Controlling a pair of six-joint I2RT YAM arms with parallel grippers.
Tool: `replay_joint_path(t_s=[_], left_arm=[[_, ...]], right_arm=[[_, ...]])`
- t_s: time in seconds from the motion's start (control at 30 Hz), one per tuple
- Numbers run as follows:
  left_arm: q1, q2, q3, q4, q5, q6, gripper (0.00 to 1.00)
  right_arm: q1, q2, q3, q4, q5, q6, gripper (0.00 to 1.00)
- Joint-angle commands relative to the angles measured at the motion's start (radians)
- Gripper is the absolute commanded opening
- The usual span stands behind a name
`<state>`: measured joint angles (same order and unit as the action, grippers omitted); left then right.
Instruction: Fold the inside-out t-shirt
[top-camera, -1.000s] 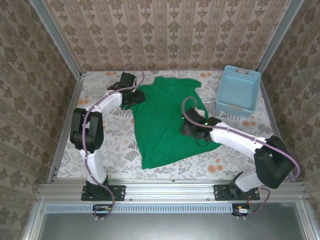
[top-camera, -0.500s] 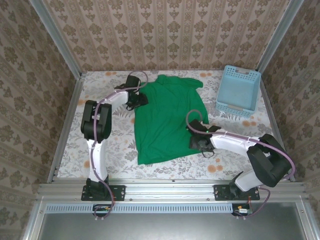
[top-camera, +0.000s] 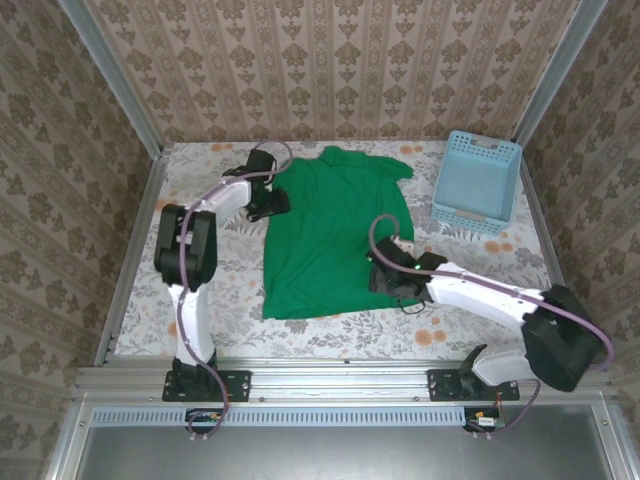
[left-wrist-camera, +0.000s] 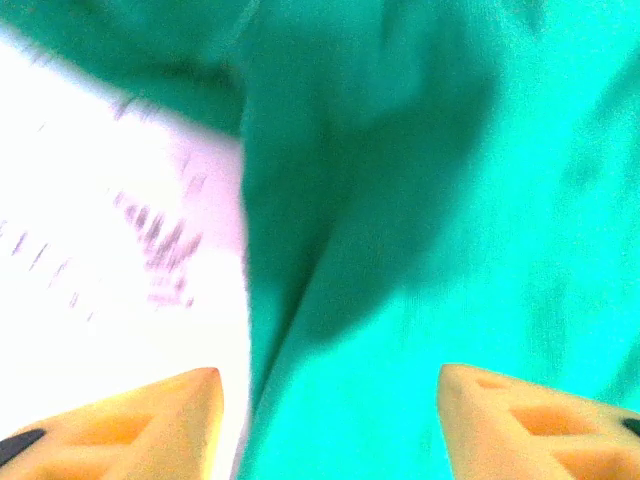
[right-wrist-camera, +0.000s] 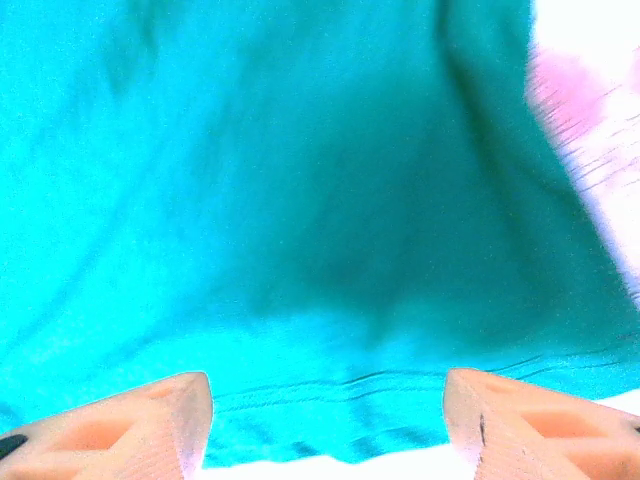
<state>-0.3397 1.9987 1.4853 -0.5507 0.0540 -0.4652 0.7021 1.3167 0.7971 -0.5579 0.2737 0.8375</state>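
- Across the floral worktop (top-camera: 228, 292), the green inside-out t-shirt (top-camera: 330, 235) lies spread flat.
- Left pincer (top-camera: 272, 203), fingers parted, hovers at its upper left edge.
- Right pincer (top-camera: 385, 280), likewise parted, hovers over the lower right hem.

Matt cloth t-shirt (top-camera: 325, 235), plastic lattice basket (top-camera: 470, 217)

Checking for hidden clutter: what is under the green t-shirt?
The floral table surface runs under the t-shirt on all sides; anything beneath the cloth itself is covered and cannot be seen.
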Motion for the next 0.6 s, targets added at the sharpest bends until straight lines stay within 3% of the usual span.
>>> replay_joint_path(t_s=[0.0,0.17,0.33,0.57], left_arm=[[-0.084,-0.237,-0.173,0.008,-0.059,0.018,0.64],[-0.239,-0.47,-0.456,0.064,-0.107,-0.052,0.65],[-0.351,-0.62,-0.693,0.165,-0.132,-0.132,0.66],[-0.47,-0.74,-0.85,0.282,-0.151,-0.168,0.69]], right_arm=[[-0.02,-0.048,0.005,-0.091,0.058,-0.052,0.64],[0.011,-0.076,-0.042,-0.075,0.026,-0.026,0.61],[0.084,-0.01,-0.062,-0.01,-0.004,0.013,0.55],[0.123,0.099,-0.04,0.056,-0.016,0.021,0.48]])
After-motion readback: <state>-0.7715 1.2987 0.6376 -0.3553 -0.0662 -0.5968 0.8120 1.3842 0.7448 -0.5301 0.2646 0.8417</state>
